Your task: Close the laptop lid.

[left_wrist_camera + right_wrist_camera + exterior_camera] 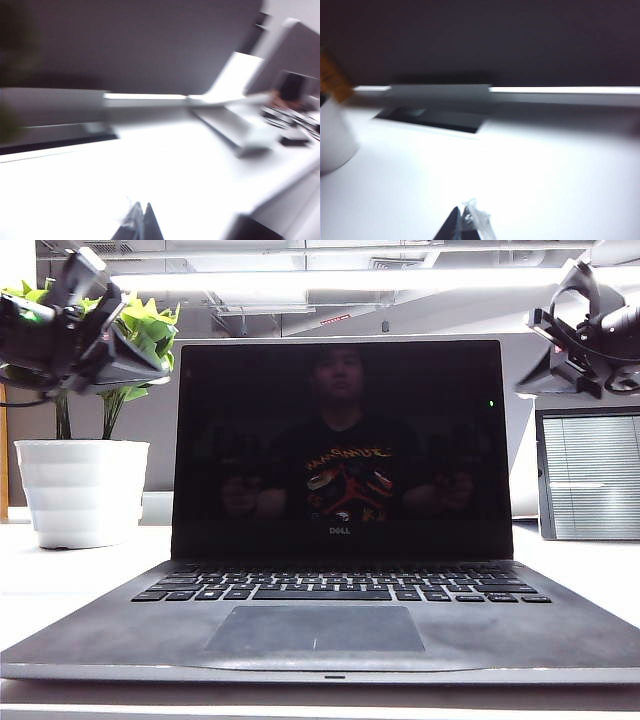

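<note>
- The laptop sits open in the middle of the white surface, its keyboard and trackpad facing the exterior camera.
- The lid stands upright, nearly vertical, black screen toward the camera; the glass mirrors a seated person in a dark printed shirt.
- The left pincer hangs in the air at the lid's upper left corner, just beside the edge; I cannot tell if it touches.
- In the left wrist view, which is badly blurred, the left pincer's fingertips lie close together, almost meeting in a point, with nothing between them.
- The right pincer hovers up at the right, near the lid's upper right corner and apart from it.
- In the right wrist view, also blurred, the right pincer's tips show narrow, close together and holding nothing.
- A white pot with a green plant stands behind the laptop on the left, partly behind the left arm.
- A grey framed panel with slatted lines stands upright at the back right.
</note>
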### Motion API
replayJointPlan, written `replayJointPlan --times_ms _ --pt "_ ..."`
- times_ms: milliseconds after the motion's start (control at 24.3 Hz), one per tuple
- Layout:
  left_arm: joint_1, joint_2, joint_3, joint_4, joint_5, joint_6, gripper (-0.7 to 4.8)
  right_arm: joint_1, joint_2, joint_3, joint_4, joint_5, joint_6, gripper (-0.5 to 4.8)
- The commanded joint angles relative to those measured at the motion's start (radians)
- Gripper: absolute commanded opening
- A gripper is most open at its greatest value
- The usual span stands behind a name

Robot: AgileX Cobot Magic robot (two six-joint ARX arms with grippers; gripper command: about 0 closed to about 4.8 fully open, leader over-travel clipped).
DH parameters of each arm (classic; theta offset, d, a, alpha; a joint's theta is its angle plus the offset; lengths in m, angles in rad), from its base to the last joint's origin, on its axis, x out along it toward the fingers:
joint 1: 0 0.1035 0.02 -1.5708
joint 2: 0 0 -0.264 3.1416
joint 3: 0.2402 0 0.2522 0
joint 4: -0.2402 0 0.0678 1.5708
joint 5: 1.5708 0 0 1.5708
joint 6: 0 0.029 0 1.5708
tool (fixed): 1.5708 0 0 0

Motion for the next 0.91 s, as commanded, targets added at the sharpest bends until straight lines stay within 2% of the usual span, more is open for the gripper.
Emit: replayJointPlan --times_ms 41,206,330,700,906 --pt "-0.003 0.052 0.042 0.017 0.120 0.000 -0.06 0.002 -0.002 0.006 -0.001 -0.116 -0.092 -0.01" --pt "0.005 0.131 0.104 0.018 0.273 -0.008 -0.06 -0.001 0.013 0.010 -0.011 -0.179 -0.093 -0.01" --pt "0.004 0.173 0.150 0.014 0.360 -0.046 -0.05 0.000 0.054 0.031 -0.011 -0.336 -0.092 -0.01" --pt "0.016 0.184 0.189 -0.027 0.457 -0.070 -0.05 -0.002 0.074 0.061 -0.008 -0.367 -0.092 -0.01" --pt "0.016 0.184 0.189 -0.052 0.500 -0.071 -0.05 -0.010 0.075 0.100 -0.035 -0.433 -0.091 -0.01"
